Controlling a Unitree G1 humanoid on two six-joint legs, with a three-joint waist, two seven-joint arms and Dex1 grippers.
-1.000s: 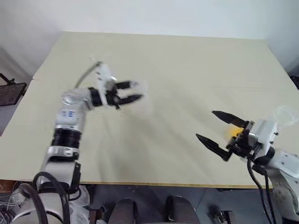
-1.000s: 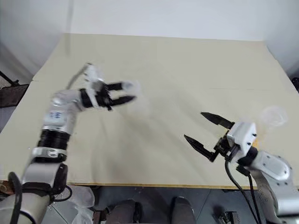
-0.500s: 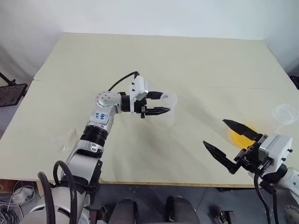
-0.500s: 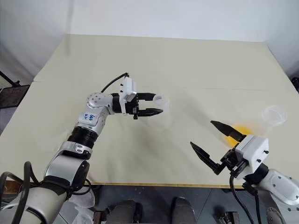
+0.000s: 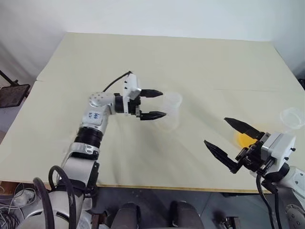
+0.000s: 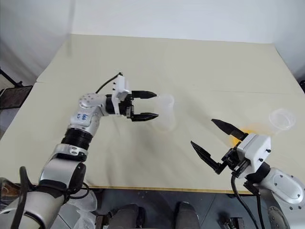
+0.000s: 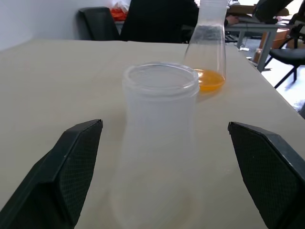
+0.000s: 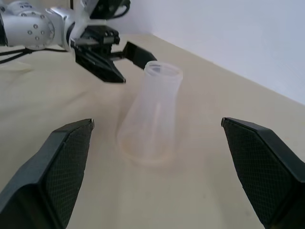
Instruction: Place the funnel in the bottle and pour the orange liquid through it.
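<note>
Two clear flasks stand upright on the pale table [image 5: 200,57], well apart. The bottle [image 5: 170,110] is empty and sits near the middle of the left eye view. The second flask [image 7: 208,52] holds the orange liquid [image 7: 208,79], a thin layer at its base.

From the head views the second flask is mostly hidden behind the right gripper [image 5: 231,141]; there only its round rim at the right edge and a yellow patch on the table can be seen. The left wrist view shows all but the top of its neck, the flask standing behind the bottle. The left wrist view also shows dark chairs and a person's dark clothing beyond the table edge.

The left gripper [image 5: 156,104] points at the bottle's neck with its fingers spread wide, one on each side, not touching it; it is released and grasps nothing. In the right wrist view the bottle stands between the wide-spread fingers of the right gripper, far from them, so this one is empty too. I count two flasks, two grippers, one table.
</note>
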